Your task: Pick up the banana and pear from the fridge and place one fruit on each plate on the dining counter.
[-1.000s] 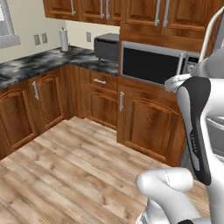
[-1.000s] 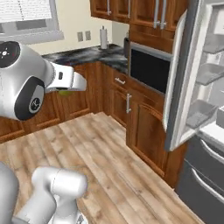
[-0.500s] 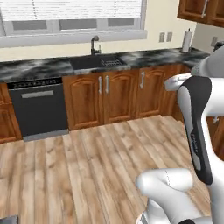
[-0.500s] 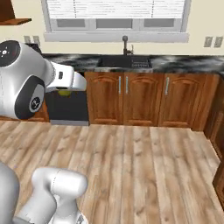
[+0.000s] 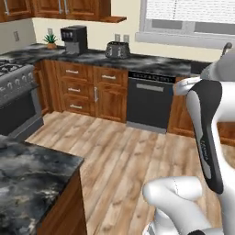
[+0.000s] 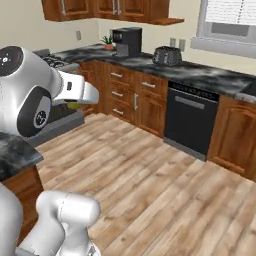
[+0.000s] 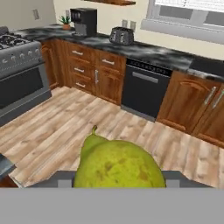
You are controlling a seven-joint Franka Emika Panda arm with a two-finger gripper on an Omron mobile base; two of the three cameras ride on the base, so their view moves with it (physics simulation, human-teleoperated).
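The pear, yellow-green and lumpy with a short stem, sits right in front of the hand camera, and my gripper is shut on it, with the grey finger pads pressing its sides. In the right base view a sliver of the pear peeks out beneath the white hand, held above the floor. The dining counter, black-and-grey marble on brown wood, lies at the lower left and is bare where I see it; its corner sits just below my arm. The banana, fridge and plates are out of view.
A steel stove stands at the left. Along the far wall run wood cabinets with a black dishwasher, a coffee machine and a toaster. Open wood floor lies between that wall and the dining counter.
The whole picture has swung: the base has turned away from the fridge, past the sink wall, to the stove corner and dining counter. The pear has stayed in the gripper.
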